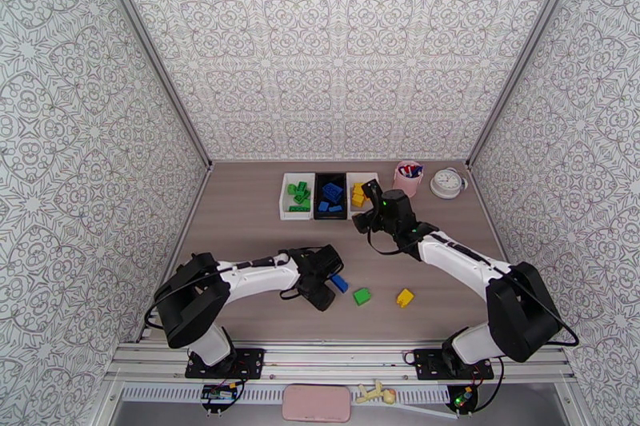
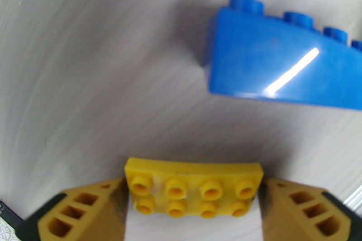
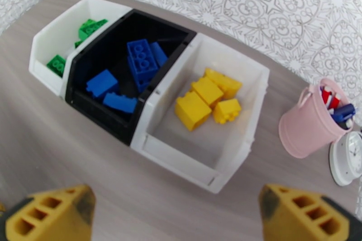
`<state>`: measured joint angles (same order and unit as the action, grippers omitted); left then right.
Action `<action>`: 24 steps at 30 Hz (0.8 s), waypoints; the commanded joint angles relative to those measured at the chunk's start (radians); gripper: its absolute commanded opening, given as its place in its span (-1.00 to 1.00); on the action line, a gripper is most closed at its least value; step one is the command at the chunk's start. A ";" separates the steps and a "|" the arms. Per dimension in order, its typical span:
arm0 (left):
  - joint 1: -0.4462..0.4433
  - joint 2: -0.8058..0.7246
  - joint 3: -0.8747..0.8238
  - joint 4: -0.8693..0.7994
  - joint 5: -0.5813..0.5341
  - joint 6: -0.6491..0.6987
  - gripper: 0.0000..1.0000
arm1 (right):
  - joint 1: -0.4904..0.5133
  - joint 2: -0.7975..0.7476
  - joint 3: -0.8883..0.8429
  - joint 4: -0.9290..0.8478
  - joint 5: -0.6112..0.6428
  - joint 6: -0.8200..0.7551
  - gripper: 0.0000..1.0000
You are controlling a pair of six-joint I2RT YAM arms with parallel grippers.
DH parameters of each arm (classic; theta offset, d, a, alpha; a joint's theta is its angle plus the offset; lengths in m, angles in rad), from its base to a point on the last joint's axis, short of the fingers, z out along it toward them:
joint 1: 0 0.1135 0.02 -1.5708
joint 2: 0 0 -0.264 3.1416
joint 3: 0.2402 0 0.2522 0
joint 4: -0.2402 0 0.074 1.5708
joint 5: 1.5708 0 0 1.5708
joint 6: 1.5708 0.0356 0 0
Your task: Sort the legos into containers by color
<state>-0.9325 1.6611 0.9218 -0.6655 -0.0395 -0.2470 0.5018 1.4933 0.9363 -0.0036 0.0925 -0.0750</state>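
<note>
Nearest the arm bases, the left tool (image 2: pixel 194 194) sits low over the wood-grain worktop (image 1: pixel 240 212). Its fingers (image 2: pixel 81 210) are closed against both short ends of a held yellow brick (image 2: pixel 194 176), studs facing the wrist camera. Just beyond that brick lies a loose blue brick (image 2: pixel 280 65), on its side with its studs pointing away. In the overhead view it lies just right of the left tool. Farther right on the worktop are a loose green brick (image 1: pixel 362 296) and a loose yellow brick (image 1: pixel 406 297), apart from each other.

Farther back, the right tool (image 3: pixel 178 217) hangs over the front of the bins, spread wide with nothing between its fingers.

Beyond it three bins stand side by side, touching. The left white bin (image 3: pixel 45 63) holds green bricks (image 3: pixel 88 27). The black bin (image 3: pixel 97 106) in the middle holds blue bricks (image 3: pixel 142 59). The right white bin (image 3: pixel 181 158) holds four yellow bricks (image 3: pixel 203 95).

To their right stands a pink cup of pens (image 3: pixel 307 131), with a round white clock (image 3: pixel 348 160) just beside it.
</note>
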 commanded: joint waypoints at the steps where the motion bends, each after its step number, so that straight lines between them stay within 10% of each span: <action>1: -0.008 0.035 0.005 0.010 0.023 -0.009 0.39 | -0.010 -0.021 -0.012 0.011 -0.012 0.017 0.99; 13: 0.001 -0.083 0.004 0.111 -0.087 -0.051 0.22 | -0.021 -0.073 -0.036 0.024 -0.016 0.041 0.99; 24: 0.086 -0.125 0.045 0.529 -0.178 0.071 0.22 | -0.057 -0.163 -0.098 0.030 0.030 0.131 0.99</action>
<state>-0.8780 1.5181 0.9276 -0.3214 -0.1818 -0.2401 0.4541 1.3678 0.8646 0.0223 0.0959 0.0151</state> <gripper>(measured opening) 0.618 0.994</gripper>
